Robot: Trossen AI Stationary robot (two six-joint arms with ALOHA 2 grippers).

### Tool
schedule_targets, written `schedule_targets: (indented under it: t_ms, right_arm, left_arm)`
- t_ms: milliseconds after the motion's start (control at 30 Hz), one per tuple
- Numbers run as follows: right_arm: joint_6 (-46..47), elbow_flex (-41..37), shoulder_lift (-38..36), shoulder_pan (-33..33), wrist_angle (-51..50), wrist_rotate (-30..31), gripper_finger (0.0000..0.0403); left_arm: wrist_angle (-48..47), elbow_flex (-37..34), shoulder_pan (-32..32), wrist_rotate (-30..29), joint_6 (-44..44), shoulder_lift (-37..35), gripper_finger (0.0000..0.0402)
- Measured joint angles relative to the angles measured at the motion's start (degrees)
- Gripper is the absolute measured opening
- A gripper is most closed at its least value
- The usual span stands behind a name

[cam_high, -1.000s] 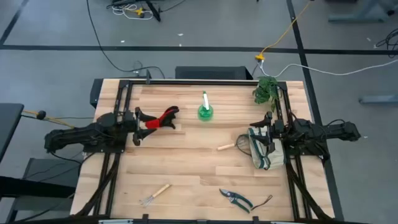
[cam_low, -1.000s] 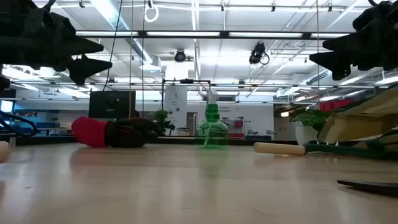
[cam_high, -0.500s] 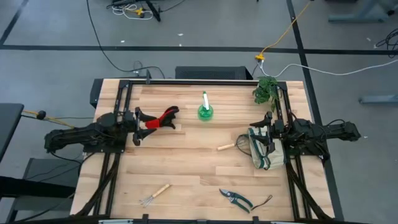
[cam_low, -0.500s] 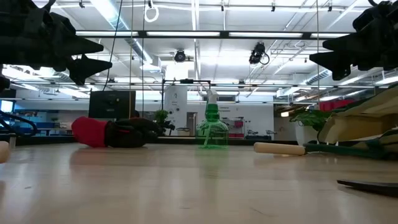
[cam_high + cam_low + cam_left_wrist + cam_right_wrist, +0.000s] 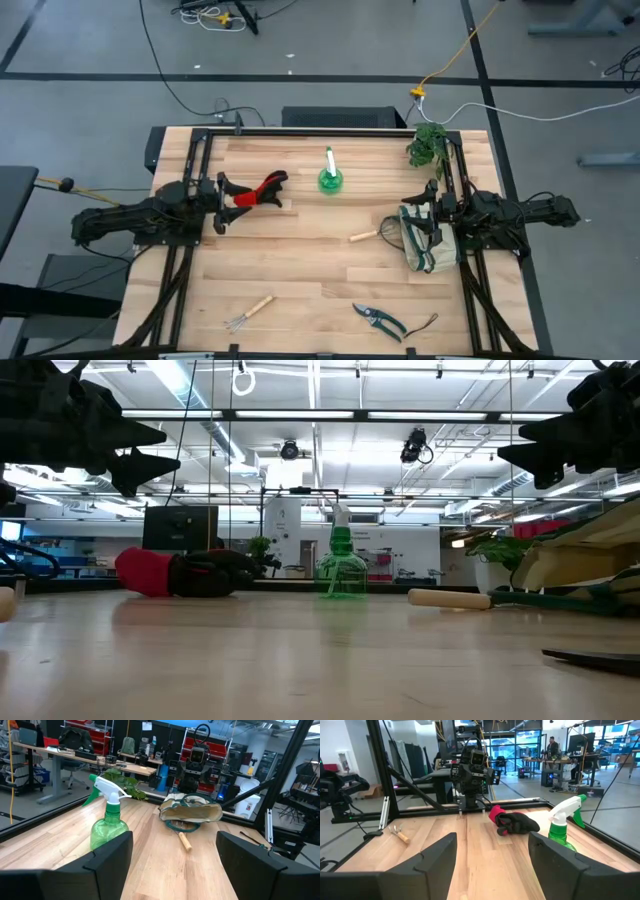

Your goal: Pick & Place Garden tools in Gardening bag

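Note:
The red-and-black glove (image 5: 258, 190) lies on the table at the far left. The green bottle (image 5: 330, 178) stands upright near the far middle. The beige gardening bag (image 5: 425, 238) lies at the right, and a wooden-handled tool (image 5: 365, 235) lies by its mouth. The wooden-handled rake (image 5: 247, 313) and the teal-handled shears (image 5: 380, 320) lie near the front edge. My left gripper (image 5: 222, 205) is open and empty, raised above the table (image 5: 160, 448) beside the red-and-black glove. My right gripper (image 5: 433, 215) is open and empty, raised over the bag (image 5: 520, 455).
A leafy green plant (image 5: 428, 143) stands at the far right corner. Black frame rails (image 5: 195, 170) run along the table's left and right sides. Bare wood (image 5: 300, 260) lies in the table's middle between the arms.

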Motion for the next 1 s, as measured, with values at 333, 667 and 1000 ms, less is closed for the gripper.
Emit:
schedule_targets:
  t_ms: [333, 667, 1000]
  right_arm:
    - [-0.02, -0.02, 0.01, 0.0, 0.02, 0.02, 0.0247]
    - [-2.5, -0.04, 0.02, 0.0, 9.55, 1.29, 0.0247]
    - [-10.61, -0.04, 0.03, 0.01, 29.42, -8.62, 0.0247]
  left_arm:
    - [0.67, 0.01, -0.02, -2.31, 3.29, 0.0, 0.0291]
    - [0.91, 0.01, 0.0, -3.69, -1.41, 0.0, 0.0291]
    - [7.44, -0.01, 0.0, -11.08, -1.49, -0.02, 0.0291]
